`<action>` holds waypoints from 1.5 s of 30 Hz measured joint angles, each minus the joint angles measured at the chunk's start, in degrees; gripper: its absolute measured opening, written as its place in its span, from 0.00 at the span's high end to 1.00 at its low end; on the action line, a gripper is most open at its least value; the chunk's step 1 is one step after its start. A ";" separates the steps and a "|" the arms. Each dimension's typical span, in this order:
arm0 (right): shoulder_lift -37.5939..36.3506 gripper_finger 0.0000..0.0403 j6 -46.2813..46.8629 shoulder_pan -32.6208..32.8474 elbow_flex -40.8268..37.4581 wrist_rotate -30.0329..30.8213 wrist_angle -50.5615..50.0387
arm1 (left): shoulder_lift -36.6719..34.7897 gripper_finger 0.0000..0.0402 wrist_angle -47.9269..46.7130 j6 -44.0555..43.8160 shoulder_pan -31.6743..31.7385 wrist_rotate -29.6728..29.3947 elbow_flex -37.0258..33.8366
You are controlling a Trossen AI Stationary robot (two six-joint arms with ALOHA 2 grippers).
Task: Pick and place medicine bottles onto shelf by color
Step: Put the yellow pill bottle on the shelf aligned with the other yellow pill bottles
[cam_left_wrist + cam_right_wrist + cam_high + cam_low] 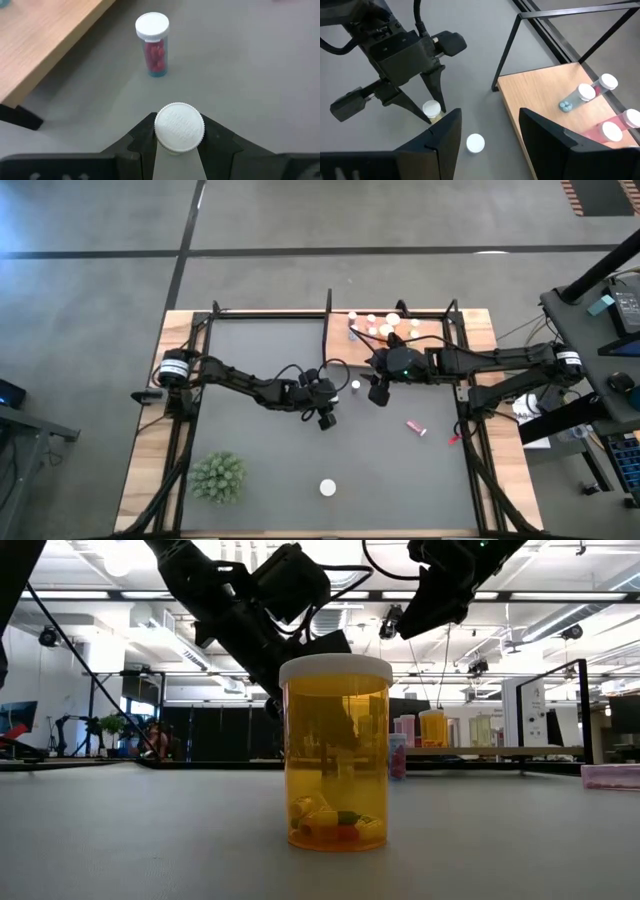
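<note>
My left gripper [325,417] is over the middle of the dark mat, shut on a small bottle with a white cap [179,127] and a yellowish body [432,116]. A red bottle [152,42] stands upright on the mat just ahead of it, between my two grippers [355,387]. My right gripper [378,392] is open and empty, raised by the shelf's near edge [489,122]. The wooden shelf [432,330] at the mat's far side holds several bottles [385,327]. An orange bottle [336,755] stands near the front edge. A pink bottle [416,427] lies on its side on the mat. My left gripper pinches the bottle just below its white cap [179,127], one finger [142,137] on each side. The fingers come from above, pointing down, and the bottle stands upright between their tips [431,108]. I cannot tell whether its base rests on the mat.
A spiky green plant [218,477] sits at the near left of the mat. Thin black posts [507,52] frame the shelf. Wooden strips [150,450] border the mat. Open mat lies between the plant and the pink bottle.
</note>
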 joint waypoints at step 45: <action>0.00 0.53 -0.18 0.00 0.01 -0.02 -0.19 | -1.94 0.36 0.09 -6.02 0.50 -0.90 0.02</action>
